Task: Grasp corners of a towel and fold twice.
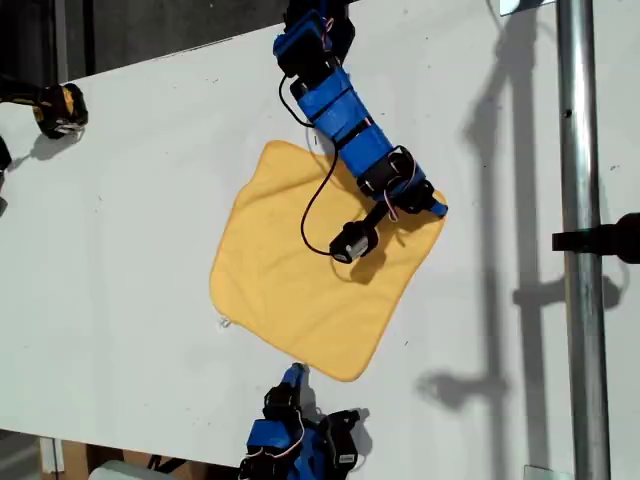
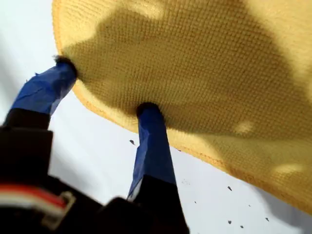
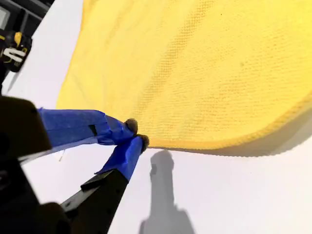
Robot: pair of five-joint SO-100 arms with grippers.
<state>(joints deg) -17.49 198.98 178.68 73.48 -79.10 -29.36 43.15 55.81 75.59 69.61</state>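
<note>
The yellow-orange towel (image 1: 310, 260) lies flat and spread on the white table (image 1: 130, 250), turned like a diamond. My first gripper (image 1: 432, 208) reaches down from the far side to the corner nearest the exterior view's right. It is open (image 2: 107, 87), with both blue fingertips (image 2: 148, 111) against the hemmed edge of the towel (image 2: 195, 73) and its corner between them. My second gripper (image 1: 293, 373) comes from the near side. It is shut (image 3: 135, 135), its tips right at the hem of the towel (image 3: 195, 63) close to the near corner, with no cloth lifted.
A black-and-yellow object (image 1: 60, 108) sits at the exterior view's far left, also in the second wrist view (image 3: 12, 48). A metal pole (image 1: 580, 240) with a black clamp (image 1: 610, 238) crosses the exterior view's right. A wrist camera (image 1: 350, 243) and its cable hang over the towel.
</note>
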